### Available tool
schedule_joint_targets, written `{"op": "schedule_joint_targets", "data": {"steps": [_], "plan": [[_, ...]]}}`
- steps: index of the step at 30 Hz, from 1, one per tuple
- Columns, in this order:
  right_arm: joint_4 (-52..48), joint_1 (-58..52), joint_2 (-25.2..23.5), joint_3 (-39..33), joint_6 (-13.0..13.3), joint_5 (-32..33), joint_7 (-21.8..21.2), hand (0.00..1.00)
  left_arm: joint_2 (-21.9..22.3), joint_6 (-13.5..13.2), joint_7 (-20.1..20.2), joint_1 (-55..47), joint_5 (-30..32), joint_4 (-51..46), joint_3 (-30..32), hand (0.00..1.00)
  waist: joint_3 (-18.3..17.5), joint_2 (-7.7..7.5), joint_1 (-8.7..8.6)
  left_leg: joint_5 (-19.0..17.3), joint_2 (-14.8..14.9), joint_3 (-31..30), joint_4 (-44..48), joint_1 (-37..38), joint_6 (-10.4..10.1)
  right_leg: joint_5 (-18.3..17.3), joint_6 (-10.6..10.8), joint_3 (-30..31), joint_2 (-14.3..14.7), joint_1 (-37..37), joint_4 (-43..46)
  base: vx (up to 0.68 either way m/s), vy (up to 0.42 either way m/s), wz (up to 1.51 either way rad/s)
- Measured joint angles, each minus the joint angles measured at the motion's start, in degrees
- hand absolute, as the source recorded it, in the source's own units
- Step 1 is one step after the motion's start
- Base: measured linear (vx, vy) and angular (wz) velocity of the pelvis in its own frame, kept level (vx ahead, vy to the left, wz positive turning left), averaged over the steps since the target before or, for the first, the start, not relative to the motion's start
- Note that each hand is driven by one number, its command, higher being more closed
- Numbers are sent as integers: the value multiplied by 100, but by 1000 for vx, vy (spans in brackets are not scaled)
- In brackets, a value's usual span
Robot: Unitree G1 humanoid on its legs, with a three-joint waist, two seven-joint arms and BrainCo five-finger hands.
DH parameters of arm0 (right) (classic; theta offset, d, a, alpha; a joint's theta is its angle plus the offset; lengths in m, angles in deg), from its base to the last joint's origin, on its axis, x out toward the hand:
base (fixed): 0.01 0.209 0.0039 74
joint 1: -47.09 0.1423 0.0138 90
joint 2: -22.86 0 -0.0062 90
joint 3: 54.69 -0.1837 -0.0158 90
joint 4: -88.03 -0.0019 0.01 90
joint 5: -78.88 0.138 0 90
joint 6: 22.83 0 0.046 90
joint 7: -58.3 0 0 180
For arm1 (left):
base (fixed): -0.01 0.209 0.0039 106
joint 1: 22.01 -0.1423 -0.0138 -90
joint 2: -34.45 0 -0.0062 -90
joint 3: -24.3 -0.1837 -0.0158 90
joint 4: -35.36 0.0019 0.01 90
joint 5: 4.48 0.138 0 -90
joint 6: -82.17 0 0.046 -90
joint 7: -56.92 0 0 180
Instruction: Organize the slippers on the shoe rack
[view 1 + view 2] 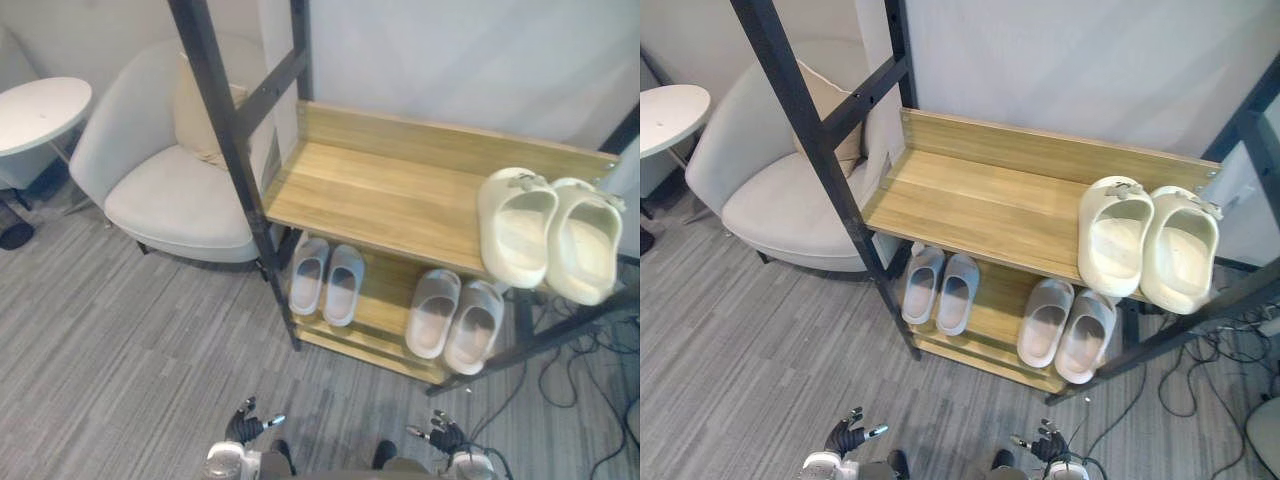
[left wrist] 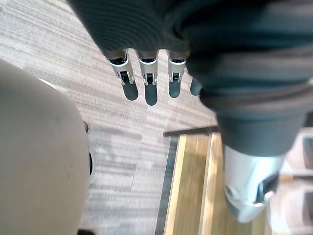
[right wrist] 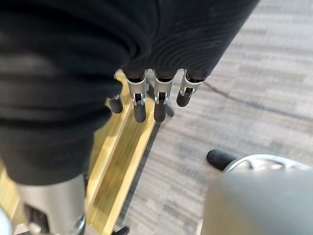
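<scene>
Slippers are what we see on the shoe rack (image 1: 262,215), whose black frame holds two wooden shelves across the middle and right of the frame. On the upper shelf (image 1: 380,195), at its right end, the cream slippers (image 1: 515,225) sit side by side and touching, their near ends hanging over the front edge. On the lower shelf (image 1: 385,290) there are two more pairs. The pale pair (image 1: 308,275) is at the left, and the greyish pair (image 1: 433,312) is right of it, with a gap of bare wood between them. Their exact colour is hard for us to judge in the shade of the shelf above.

We see the left hand (image 1: 243,428) at the bottom edge, left of centre, and the right hand (image 1: 443,437) at the bottom edge, right of centre. Both are well apart from the rack and above the grey floor (image 1: 120,350). In each wrist view the fingers are straight and relaxed, holding nothing. A white armchair (image 1: 170,190) stands in the upper left, just beside the rack.
</scene>
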Motion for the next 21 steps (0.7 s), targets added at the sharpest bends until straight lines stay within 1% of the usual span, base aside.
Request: {"op": "schedule_joint_targets", "data": {"steps": [1,2,3,4,5,6,7,8,9,10,11,12,13,14,15,16,17,18,19,20,21], "plan": [[0,4,-12,0,0,-1,0,0,-15,0,-6,3,1,0,-1,0,-7,2,0,6,-36,-22,-43,39,-8,0,23,-19,-28,26,10,181,86,32],[1,25,-45,5,-3,-4,-2,0,-33,-2,-8,19,-1,-1,-1,0,16,-47,15,-2,-72,-30,-48,56,-10,-52,74,-63,-93,22,103,125,56,29],[1,143,-159,17,-5,-6,-3,0,-67,0,-29,69,0,26,10,0,61,-119,18,-82,-113,-28,29,58,-3,-232,132,-144,-231,-9,406,147,70,32],[8,218,-234,36,-10,-8,-5,0,-77,-2,-29,97,1,42,12,0,82,-151,19,-208,-117,-33,158,55,-2,-416,189,-133,-372,-153,896,145,88,27],[15,303,-276,95,-27,-15,-11,0,-73,-2,-36,107,0,62,22,0,88,-145,36,-321,-104,-55,306,49,12,-492,228,14,-545,-440,1657,162,140,14],[9,372,-320,162,-28,-23,-22,0,-81,-4,-35,114,0,98,12,0,87,-138,28,-346,-104,-69,355,74,25,-482,224,132,-655,-643,2198,141,164,23],[-1,452,-417,240,-27,-59,-24,0,-120,-1,-40,123,0,119,5,0,95,-190,13,-363,-156,-108,408,110,48,-407,202,332,-811,-867,2839,108,142,49],[-30,467,-522,241,-29,-165,-31,0,-153,-5,-56,145,0,110,-6,0,143,-256,13,-399,-226,-294,385,243,107,-143,88,761,-910,-1169,3646,129,100,64],[-52,498,-535,248,-19,-197,-40,0,-149,-2,-66,153,0,115,-9,0,179,-214,-4,-448,-230,-439,380,289,102,-117,66,1061,-879,-1417,4043,153,11,104],[-74,517,-548,290,-16,-219,-59,0,-155,7,-76,232,3,135,-3,0,183,-236,-74,-479,-187,-797,384,259,117,-752,84,1658,-476,-1586,4134,158,-41,105],[-125,492,-538,301,-17,-218,-67,0,-157,9,-98,257,5,167,-1,0,188,-240,-82,-478,-185,-942,372,256,116,-911,55,1861,-304,-1590,3987,149,-99,136],[-208,447,-521,325,-16,-218,-73,0,-151,7,-121,322,5,236,-3,0,189,-243,-79,-476,-217,-1211,349,256,112,-1108,13,2214,79,-1571,3544,139,-107,106],[-224,431,-520,331,-8,-214,-73,0,-142,8,-122,327,5,269,-4,0,186,-250,-81,-468,-258,-1356,333,251,97,-1139,6,2425,273,-1557,3175,137,-134,130],[-228,406,-524,352,-5,-216,-75,0,-138,9,-122,338,6,279,-15,0,157,-329,-89,-440,-454,-1589,304,145,50,-891,-123,2699,422,-1474,2341,90,-127,105],[-230,390,-521,354,-3,-208,-74,0,-134,9,-123,376,10,289,-15,0,124,-450,-92,-435,-573,-1700,295,107,40,-936,-200,2660,376,-1459,2145,77,-155,117],[-212,382,-463,354,-25,-202,-64,0,-21,17,-155,506,27,386,-16,0,141,-276,-97,-387,-565,-1906,269,45,-31,-991,-185,2427,311,-1382,2034,115,-135,102],[-218,391,-391,355,-34,-199,-45,0,125,17,-175,547,88,391,-22,0,110,-81,-54,-343,-442,-2058,161,-43,-101,-880,-241,2167,388,-1282,1709,133,-126,82],[-225,403,-374,361,-36,-191,-42,0,148,18,-191,546,101,392,-18,0,107,-34,-45,-314,-400,-2107,121,-46,-140,-826,-259,2103,428,-1224,1615,152,-100,54],[-272,441,-402,441,-37,-159,-31,0,156,34,-232,544,102,399,-17,0,96,8,-47,-260,-305,-2161,1,-19,-204,-741,-321,1986,517,-1095,1396,120,-110,26],[-375,445,-455,487,-38,-154,-28,0,145,43,-249,556,102,399,-15,0,90,12,-46,-226,-241,-2169,-121,83,-255,-702,-365,1915,594,-954,1258,160,-150,28],[-588,408,-566,588,-16,-159,-44,0,129,84,-260,544,105,419,-14,0,85,-138,-36,-153,-124,-2175,-335,313,-311,-664,-416,1870,718,-702,1053,102,-107,17]]}}
